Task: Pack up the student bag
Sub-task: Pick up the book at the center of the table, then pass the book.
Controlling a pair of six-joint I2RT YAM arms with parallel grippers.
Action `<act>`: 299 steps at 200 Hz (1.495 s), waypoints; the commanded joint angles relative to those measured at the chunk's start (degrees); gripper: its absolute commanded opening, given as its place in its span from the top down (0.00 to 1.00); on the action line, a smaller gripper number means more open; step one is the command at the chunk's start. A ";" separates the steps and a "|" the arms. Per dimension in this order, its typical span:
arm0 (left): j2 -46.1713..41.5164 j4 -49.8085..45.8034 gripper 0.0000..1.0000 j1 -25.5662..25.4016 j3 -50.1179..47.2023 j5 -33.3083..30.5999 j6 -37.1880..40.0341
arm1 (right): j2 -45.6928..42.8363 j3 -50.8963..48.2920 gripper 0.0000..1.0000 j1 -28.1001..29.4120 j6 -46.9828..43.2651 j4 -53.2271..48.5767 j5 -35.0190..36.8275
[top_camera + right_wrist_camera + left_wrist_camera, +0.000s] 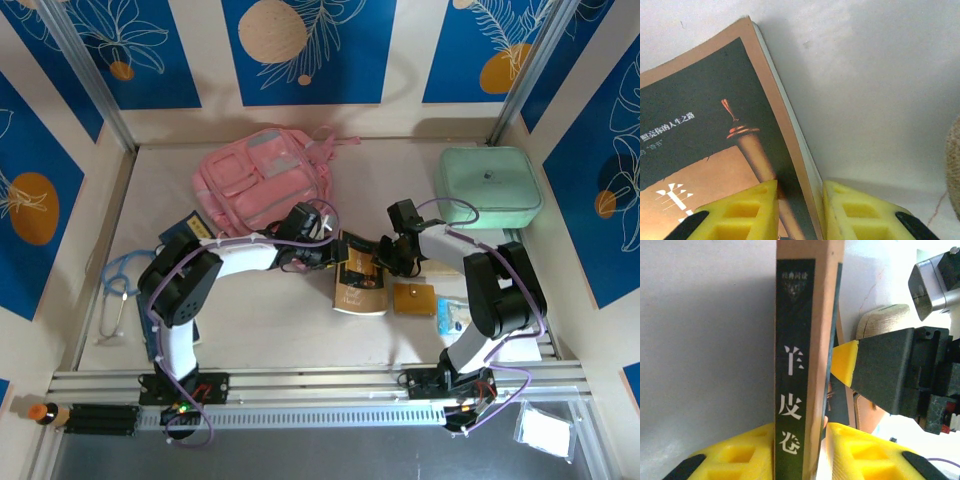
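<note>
The student bag, pink with grey-trimmed pockets, lies at the back of the table, my left arm reaching over its front edge. In front of it a dark book with a tan border rests mid-table between the two grippers. My left gripper is shut on its spine; in the left wrist view the book runs up between the yellow fingers of that gripper. My right gripper is part open around the opposite edge; in its wrist view the book sits in the right gripper, one finger on the cover, one at the pages.
A mint-green case stands at the back right. A brown wallet and a blue packet lie right of the book. A stethoscope and a dark blue notebook lie on the left. A metal rail borders the front.
</note>
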 commanded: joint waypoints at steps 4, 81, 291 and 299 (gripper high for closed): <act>-1.19 0.29 0.76 -1.11 1.96 0.52 1.92 | 1.98 -0.66 0.73 1.16 1.89 0.02 -0.64; -9.50 -7.64 1.00 2.33 3.40 -1.70 10.16 | -11.57 -4.29 0.40 -1.23 3.31 8.63 -5.58; -15.92 30.48 1.00 17.72 -2.76 -10.06 -23.81 | -4.03 -12.36 0.01 4.44 48.81 73.94 -18.52; -15.98 31.00 1.00 17.72 -2.95 -10.13 -23.90 | -2.87 -12.01 0.01 4.99 49.31 75.57 -18.57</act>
